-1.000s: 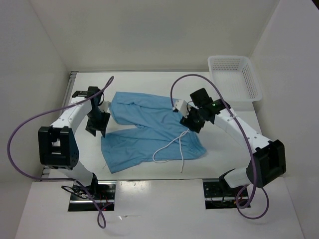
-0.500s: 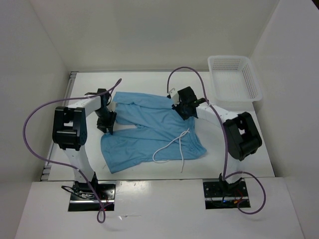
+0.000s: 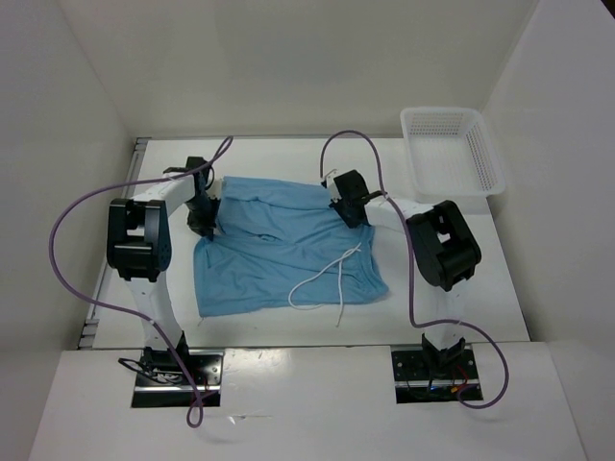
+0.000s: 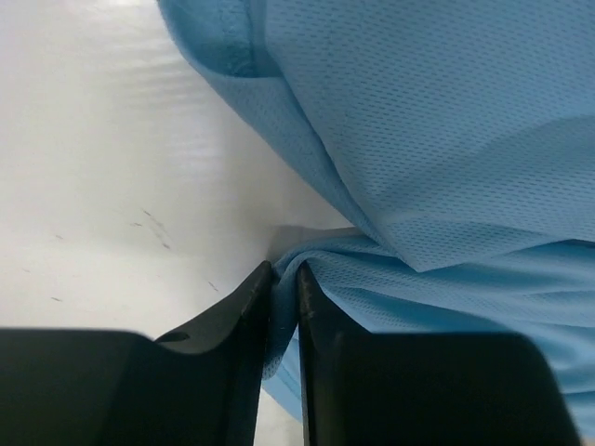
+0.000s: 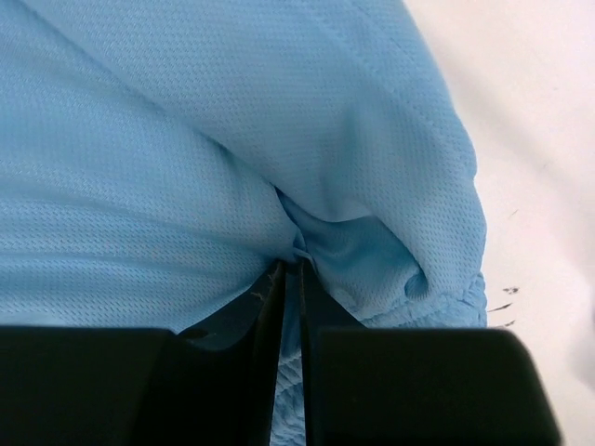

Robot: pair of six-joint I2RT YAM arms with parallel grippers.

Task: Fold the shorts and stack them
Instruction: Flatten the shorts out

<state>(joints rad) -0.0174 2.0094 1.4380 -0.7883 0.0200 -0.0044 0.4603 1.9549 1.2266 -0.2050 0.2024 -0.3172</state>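
The left tool (image 4: pixel 284 269) has its jaws almost together on a thin pinch of blue mesh. The right tool (image 5: pixel 288 265) is clamped the same way on a small fold, so each holds the shorts (image 3: pixel 279 254) about midway between their far and near edges. From both tools the cloth spreads flat toward the arm bases, its long axis running across the worktop (image 3: pixel 288 158) toward the basket (image 3: pixel 415 154), with the right tool at the basket end, so the fold likely means drawing the held cloth near, over the drawstring (image 3: pixel 327 279).
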